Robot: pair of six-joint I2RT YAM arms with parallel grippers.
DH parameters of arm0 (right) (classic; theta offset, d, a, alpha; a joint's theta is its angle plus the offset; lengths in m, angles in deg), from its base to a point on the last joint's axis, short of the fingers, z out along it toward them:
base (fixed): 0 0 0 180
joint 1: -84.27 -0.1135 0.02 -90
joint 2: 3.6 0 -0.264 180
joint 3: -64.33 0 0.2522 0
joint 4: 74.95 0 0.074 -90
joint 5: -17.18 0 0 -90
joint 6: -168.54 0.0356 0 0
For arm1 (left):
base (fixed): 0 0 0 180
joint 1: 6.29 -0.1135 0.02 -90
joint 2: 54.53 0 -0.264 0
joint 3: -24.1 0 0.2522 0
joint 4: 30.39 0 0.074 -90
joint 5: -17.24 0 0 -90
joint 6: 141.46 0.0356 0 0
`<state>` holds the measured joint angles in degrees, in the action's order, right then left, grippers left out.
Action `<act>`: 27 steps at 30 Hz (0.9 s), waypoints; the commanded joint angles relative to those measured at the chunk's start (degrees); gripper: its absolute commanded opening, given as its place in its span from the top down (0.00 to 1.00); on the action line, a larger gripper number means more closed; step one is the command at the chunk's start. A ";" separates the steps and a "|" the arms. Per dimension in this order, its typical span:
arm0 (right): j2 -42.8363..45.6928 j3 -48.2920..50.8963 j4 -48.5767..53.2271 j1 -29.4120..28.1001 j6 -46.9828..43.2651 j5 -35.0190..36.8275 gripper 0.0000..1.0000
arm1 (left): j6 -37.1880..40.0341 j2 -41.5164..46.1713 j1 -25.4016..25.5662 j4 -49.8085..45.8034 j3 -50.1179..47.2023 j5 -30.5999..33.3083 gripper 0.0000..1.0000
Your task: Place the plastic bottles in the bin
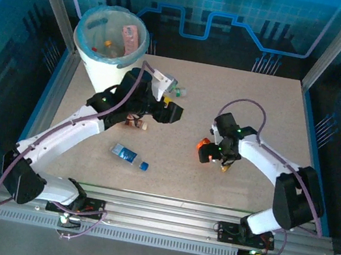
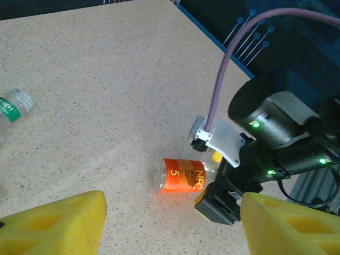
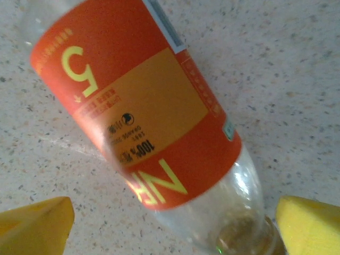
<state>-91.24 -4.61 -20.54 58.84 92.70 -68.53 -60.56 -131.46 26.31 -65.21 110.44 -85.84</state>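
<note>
An orange-labelled plastic bottle point(image 3: 138, 106) lies on its side on the speckled table point(image 1: 259, 110). My right gripper point(image 3: 175, 234) is open, its yellow fingers point(image 3: 37, 223) either side of the bottle's clear neck without touching it. In the left wrist view the same bottle point(image 2: 183, 175) has the right gripper point(image 2: 223, 196) at its yellow-capped end. My left gripper point(image 2: 170, 228) is open and empty, hovering above the table left of that bottle point(image 1: 205, 145). The white bin point(image 1: 110, 38) stands at the far left with several bottles inside.
A blue-labelled bottle point(image 1: 129, 155) lies near the front. A red-labelled one point(image 1: 137, 122) sits under the left arm. A green-labelled bottle point(image 2: 10, 106) lies behind the left gripper. Glass walls and metal posts enclose the table.
</note>
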 commanded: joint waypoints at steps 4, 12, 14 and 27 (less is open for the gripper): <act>-5.32 -2.96 -1.44 0.56 -0.70 -0.35 0.09 | -0.78 -1.39 0.36 0.71 2.12 0.42 0.32; -8.46 -4.48 -1.27 0.26 -0.92 0.00 0.26 | -0.39 -2.13 0.39 0.08 2.18 0.62 0.31; -8.55 -4.50 -1.17 0.22 -1.06 0.08 0.30 | -0.46 -2.27 0.39 0.08 2.33 0.62 0.31; 1.60 -3.04 0.05 -1.19 0.40 1.24 0.45 | -1.98 -2.84 0.42 -0.75 5.22 0.49 0.31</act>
<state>-94.36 -7.89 -21.81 58.51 92.06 -68.11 -60.80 -133.40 26.31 -65.49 112.99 -85.43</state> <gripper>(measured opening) 0.578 0.692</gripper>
